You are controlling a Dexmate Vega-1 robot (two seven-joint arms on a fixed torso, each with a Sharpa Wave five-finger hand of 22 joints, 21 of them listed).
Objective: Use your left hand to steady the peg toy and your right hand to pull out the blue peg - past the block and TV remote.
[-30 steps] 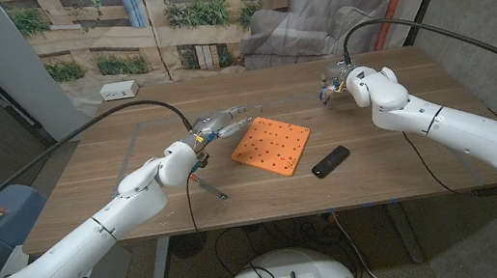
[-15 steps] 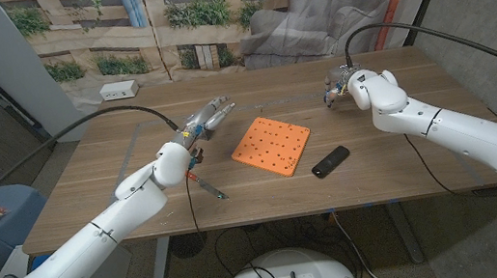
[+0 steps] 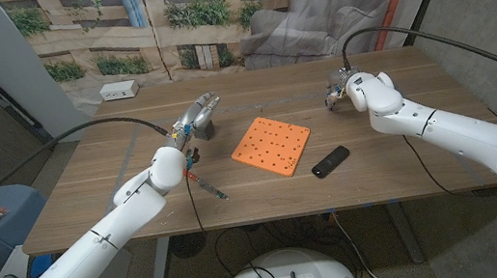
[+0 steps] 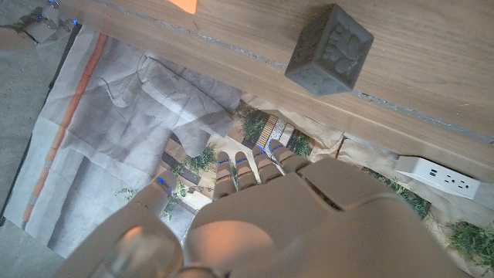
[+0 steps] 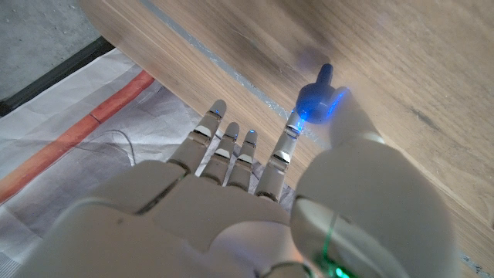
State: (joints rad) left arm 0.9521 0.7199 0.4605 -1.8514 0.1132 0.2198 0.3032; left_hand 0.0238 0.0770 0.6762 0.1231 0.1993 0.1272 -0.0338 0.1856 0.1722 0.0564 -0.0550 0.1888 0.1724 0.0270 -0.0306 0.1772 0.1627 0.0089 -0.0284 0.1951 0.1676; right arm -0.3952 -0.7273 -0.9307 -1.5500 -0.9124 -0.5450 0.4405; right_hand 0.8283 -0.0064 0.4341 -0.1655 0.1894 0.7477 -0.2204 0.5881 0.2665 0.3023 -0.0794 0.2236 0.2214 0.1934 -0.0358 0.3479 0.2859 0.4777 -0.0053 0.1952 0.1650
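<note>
The orange peg toy (image 3: 272, 145) lies flat at the table's middle, its holes showing and no peg standing in it. My left hand (image 3: 197, 119) hovers to its left, fingers apart and holding nothing. Past those fingers sits a dark grey block (image 4: 328, 55) on the table, with a corner of the peg toy (image 4: 184, 4) at the picture's edge. My right hand (image 3: 343, 85) is at the far right of the table, beyond the black TV remote (image 3: 331, 161). It pinches the blue peg (image 5: 320, 96) between thumb and a fingertip, just above the wood.
A white power strip (image 3: 116, 90) lies at the table's far left corner. A thin metal tool (image 3: 209, 189) and small red bits (image 3: 195, 163) lie near the front left of the peg toy. Cables run to both arms.
My left hand has drawn away from the peg toy's left edge, moving left and farther back. The right hand has stayed nearly where it was with the blue peg.
</note>
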